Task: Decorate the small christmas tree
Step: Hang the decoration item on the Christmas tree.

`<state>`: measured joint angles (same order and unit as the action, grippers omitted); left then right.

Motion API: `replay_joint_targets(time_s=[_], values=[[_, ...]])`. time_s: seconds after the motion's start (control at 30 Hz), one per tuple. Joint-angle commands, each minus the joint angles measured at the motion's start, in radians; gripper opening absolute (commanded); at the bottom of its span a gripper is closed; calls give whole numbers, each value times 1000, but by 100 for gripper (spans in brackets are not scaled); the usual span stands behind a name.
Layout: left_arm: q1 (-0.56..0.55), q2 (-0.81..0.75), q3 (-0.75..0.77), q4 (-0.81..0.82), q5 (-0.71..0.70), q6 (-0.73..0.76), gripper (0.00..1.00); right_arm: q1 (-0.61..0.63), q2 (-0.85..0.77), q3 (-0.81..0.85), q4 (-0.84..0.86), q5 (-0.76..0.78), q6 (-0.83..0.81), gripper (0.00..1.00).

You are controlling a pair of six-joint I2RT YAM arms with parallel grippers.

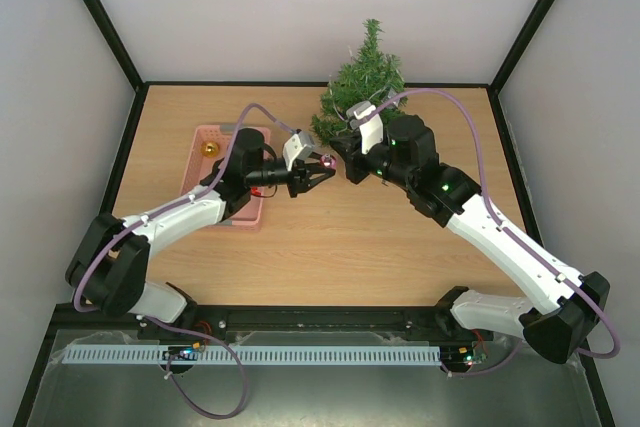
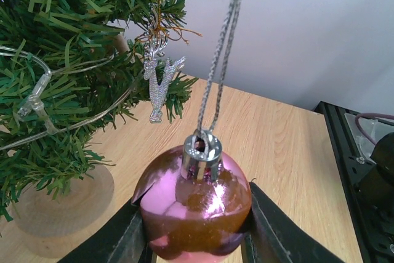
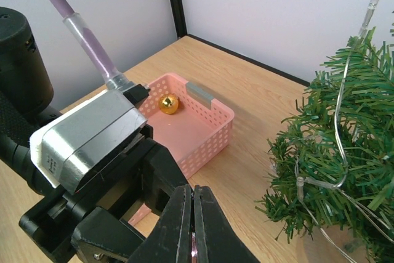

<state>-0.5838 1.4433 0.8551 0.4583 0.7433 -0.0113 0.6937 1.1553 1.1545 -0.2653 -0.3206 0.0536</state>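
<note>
The left claw (image 1: 318, 173) is closed partway around a shiny pink ball (image 2: 196, 204). One finger presses on each side of the ball. A silver string (image 2: 217, 84) runs from the ball's silver cap straight up, pulled tight.

The right claw (image 3: 192, 192) is shut, with its two fingers pressed flat together. The place where it pinches is out of sight, so it probably holds the top of the silver string.

The small christmas tree (image 1: 362, 87) stands at the far edge of the table (image 1: 330, 247), a little right of the middle. It sits on a round wooden base (image 2: 61, 204). The pink ball hangs just in front of its lower branches, not touching them. A silver reindeer (image 2: 159, 84) hangs from a branch near the ball. A clear wire with little lights (image 2: 37, 100) winds through the needles.

From above, the right arm covers the bottom of the tree. A pink basket (image 3: 218, 112) sits on the left side of the table with a gold ball (image 3: 168, 103) inside. In the right wrist view, the left claw's grey block hides the near part of the basket.
</note>
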Motion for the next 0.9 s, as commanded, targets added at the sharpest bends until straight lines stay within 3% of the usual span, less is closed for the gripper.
replay_joint_targets(time_s=[0.0, 0.27, 0.4, 0.63, 0.87], values=[[5, -22, -6, 28, 2, 12, 32, -2, -19, 21, -24, 41, -20, 2], [6, -11, -11, 24, 33, 10, 38, -2, -20, 13, -12, 8, -13, 2], [6, -9, -10, 26, 47, 7, 53, -2, -23, 3, 0, -5, -6, 2], [7, -35, -9, -54, 48, 36, 63, -2, -23, 1, -13, 12, -24, 2], [10, -104, -16, -134, -5, 55, 65, -2, -29, 0, -15, -8, -26, 2]])
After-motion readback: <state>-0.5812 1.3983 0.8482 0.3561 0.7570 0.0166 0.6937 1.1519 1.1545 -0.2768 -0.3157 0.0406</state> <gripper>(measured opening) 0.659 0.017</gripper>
